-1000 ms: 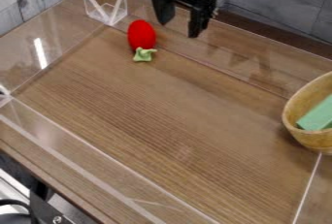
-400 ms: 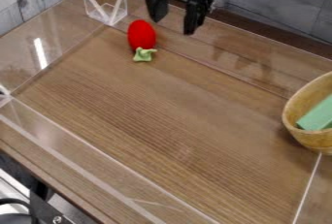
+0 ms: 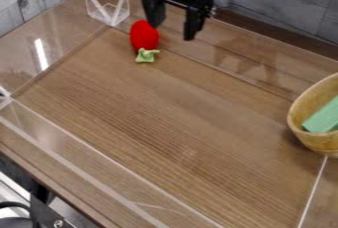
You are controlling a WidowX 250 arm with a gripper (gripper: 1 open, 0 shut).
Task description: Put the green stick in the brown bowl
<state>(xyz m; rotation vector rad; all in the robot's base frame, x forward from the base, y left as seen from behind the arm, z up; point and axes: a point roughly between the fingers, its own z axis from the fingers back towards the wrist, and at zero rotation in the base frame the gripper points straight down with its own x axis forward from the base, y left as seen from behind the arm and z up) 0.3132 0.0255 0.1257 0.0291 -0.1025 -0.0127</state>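
Note:
The green stick (image 3: pixel 322 117) lies inside the brown bowl (image 3: pixel 305 131) at the right edge of the table, its pale mint bar leaning on the lighter inner wall. Far from it, at the back left, my black gripper (image 3: pixel 175 25) hangs open above the wood with nothing between its fingers. It hovers just behind and to the right of the red strawberry toy (image 3: pixel 144 36).
The strawberry toy has a small yellow-green leafy bit (image 3: pixel 146 56) at its front. A clear acrylic wall (image 3: pixel 53 35) rings the wooden table (image 3: pixel 172 123), with a clear folded piece (image 3: pixel 106 7) at the back left corner.
My gripper has drifted a little to the left, closer to the strawberry toy. The stick and bowl have not moved.

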